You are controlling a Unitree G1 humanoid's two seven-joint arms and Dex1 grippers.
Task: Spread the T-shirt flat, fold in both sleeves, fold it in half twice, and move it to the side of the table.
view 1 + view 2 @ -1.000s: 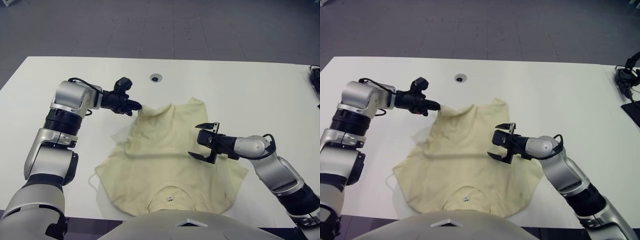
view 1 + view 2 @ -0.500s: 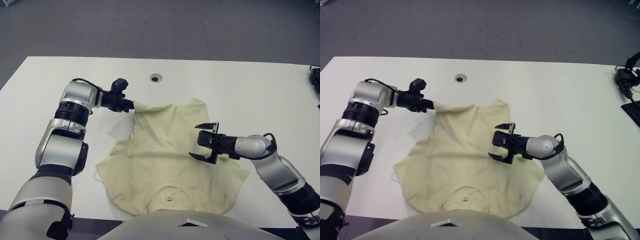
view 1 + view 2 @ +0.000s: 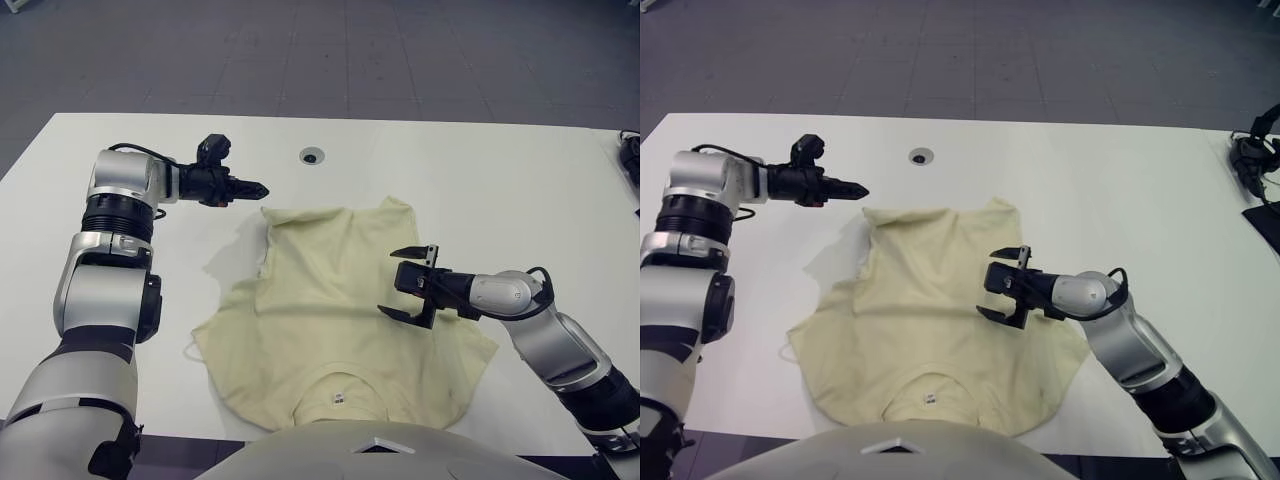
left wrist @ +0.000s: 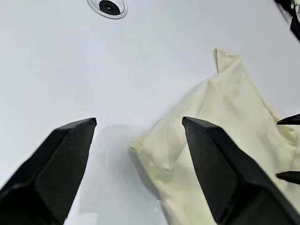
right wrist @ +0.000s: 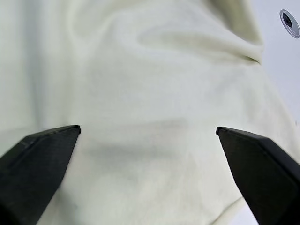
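Left eye view: we see the T-shirt [image 3: 320, 330] lying rumpled on the white table [image 3: 500, 170], toward its near edge. Left wrist view: our left gripper [image 4: 139, 120] is spread wide and empty, just beside the T-shirt's far corner. Right wrist view: our right gripper [image 5: 147, 129] gapes wide over the cloth, holding nothing.
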